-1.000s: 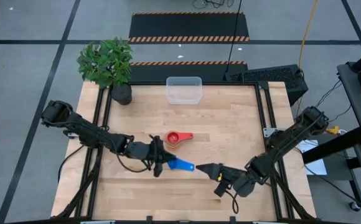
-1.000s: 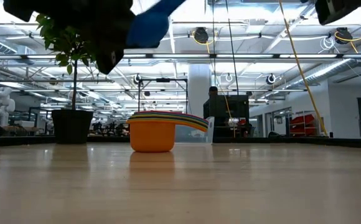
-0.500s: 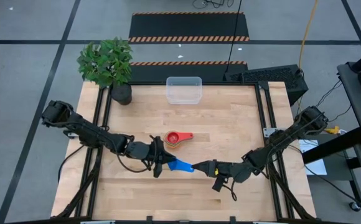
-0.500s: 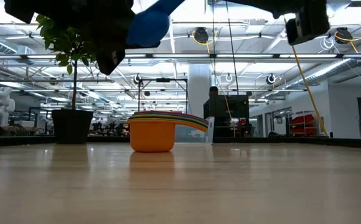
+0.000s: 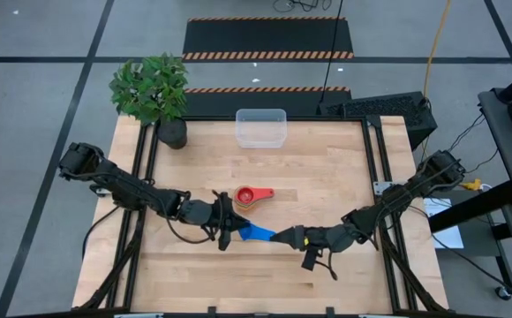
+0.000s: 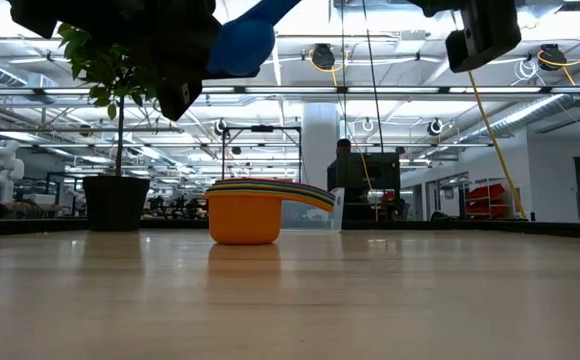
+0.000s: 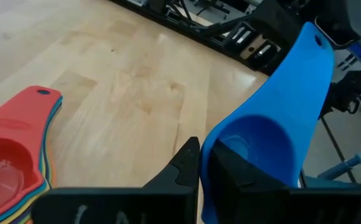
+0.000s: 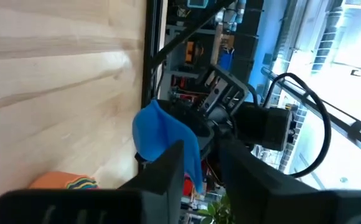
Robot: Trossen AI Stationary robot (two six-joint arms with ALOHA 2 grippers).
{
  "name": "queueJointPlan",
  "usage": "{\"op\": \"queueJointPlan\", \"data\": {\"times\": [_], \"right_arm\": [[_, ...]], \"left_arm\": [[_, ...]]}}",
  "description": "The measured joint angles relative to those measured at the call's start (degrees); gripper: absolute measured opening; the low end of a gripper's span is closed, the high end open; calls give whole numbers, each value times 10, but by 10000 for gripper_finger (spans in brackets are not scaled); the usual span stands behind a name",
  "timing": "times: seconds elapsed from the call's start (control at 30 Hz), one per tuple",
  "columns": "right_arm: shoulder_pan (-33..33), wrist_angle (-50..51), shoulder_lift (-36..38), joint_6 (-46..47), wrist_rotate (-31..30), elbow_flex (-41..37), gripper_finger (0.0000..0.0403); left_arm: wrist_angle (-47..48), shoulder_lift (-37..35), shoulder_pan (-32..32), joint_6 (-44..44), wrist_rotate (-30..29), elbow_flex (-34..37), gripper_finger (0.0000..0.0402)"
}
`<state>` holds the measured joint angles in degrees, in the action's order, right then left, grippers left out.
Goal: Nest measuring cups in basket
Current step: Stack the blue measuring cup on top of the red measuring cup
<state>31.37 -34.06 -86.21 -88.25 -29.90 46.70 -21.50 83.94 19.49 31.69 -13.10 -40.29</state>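
A dark blue measuring cup (image 5: 256, 233) hangs above the table's middle with my left gripper (image 5: 232, 231) shut on it. Its flat handle (image 7: 308, 74) points toward the table's right. My right gripper (image 5: 280, 237) comes level from the right. It is open, with one finger on either side of the handle's free end (image 8: 190, 158). A gap still shows beside the handle. The other measuring cups (image 5: 249, 197) stand nested on the table, orange at the bottom and red on top. The clear basket (image 5: 260, 128) stands at the far edge. My left gripper pinches the blue cup's bowl wall at the rim (image 7: 206, 155), on the side opposite the handle. One finger (image 7: 236, 171) is inside the bowl and one (image 7: 182, 163) outside. The fingers come slanting down from the table's left. The cup is lifted clear, handle tilted up and away. I cannot tell whether my right gripper touches the handle.
A potted plant (image 5: 154, 93) stands at the far left corner. Bare wood lies between the stack and the basket and along the near edge. Black frame rails (image 5: 375, 168) run down both sides of the table.
My right gripper has gone toward the table's left and a little down, and has swung to point level at the blue cup. Its fingertips now reach the handle's free end. My left gripper has kept still, but the cup has shifted a little in its fingers.
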Motion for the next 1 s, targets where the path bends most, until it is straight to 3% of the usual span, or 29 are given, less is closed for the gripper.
{"op": "queueJointPlan", "data": {"times": [0.23,0.43,0.73,1.0], "right_arm": [[-13,-13,-26,-11,7,0,52],[-21,-57,-60,-38,14,0,24],[-21,-72,-64,-44,11,0,22],[-21,-74,-64,-38,-9,0,3]], "left_arm": [[3,1,0,3,-4,0,9],[10,1,1,10,-5,0,29],[19,1,1,13,-6,0,10],[17,0,2,17,-5,-1,65]]}}
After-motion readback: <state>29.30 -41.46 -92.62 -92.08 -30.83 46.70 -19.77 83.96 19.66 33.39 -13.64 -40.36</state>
